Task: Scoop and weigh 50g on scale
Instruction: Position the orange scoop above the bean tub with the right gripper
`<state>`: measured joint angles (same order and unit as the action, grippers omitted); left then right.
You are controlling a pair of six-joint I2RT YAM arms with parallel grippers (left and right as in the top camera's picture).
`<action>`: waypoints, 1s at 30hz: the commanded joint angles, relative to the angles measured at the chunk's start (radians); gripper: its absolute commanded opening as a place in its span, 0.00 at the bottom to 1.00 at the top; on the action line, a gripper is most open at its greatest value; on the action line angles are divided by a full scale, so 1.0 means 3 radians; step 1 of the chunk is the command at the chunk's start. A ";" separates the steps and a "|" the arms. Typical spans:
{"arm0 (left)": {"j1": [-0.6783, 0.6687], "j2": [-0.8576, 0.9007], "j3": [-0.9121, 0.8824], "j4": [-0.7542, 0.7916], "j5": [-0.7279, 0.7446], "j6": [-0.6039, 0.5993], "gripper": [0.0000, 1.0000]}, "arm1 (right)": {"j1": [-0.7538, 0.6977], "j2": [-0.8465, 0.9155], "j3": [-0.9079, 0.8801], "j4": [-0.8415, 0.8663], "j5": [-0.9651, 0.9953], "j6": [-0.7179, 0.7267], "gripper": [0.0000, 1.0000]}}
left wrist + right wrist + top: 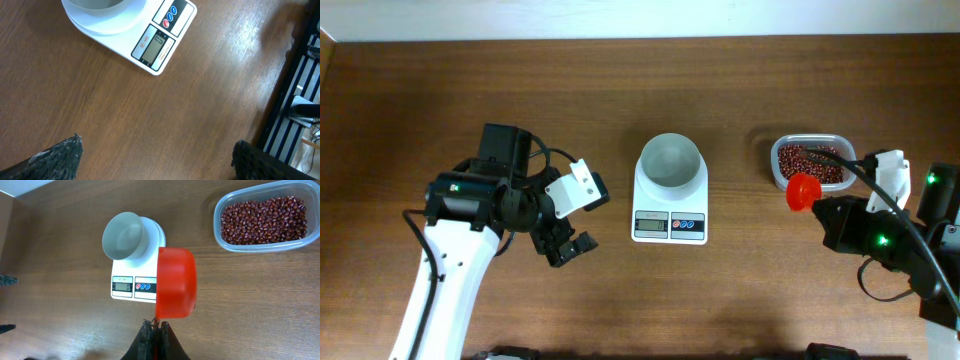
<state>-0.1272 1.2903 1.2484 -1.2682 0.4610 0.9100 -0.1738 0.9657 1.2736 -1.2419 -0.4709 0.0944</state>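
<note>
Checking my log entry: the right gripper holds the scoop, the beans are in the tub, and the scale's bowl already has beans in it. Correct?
Not quite. The bowl on the scale is empty, as the right wrist view shows. The right gripper does hold the scoop, and the beans are in the tub.

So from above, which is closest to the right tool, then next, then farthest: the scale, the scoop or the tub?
1. scoop: gripped by the right tool, right at its tip.
2. tub: just beyond the scoop, on the table's right side.
3. scale: mid-table, off to the tool's left, farthest.
</note>
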 commanded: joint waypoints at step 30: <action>0.0013 0.0011 0.0056 0.0004 0.0071 0.0064 0.99 | 0.0009 0.0936 0.0019 0.0633 0.1114 0.0057 0.04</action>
<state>-0.1272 1.2907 1.2484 -1.2678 0.4641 0.9100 -0.1738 1.2510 1.2736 -1.0718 -0.1528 0.1059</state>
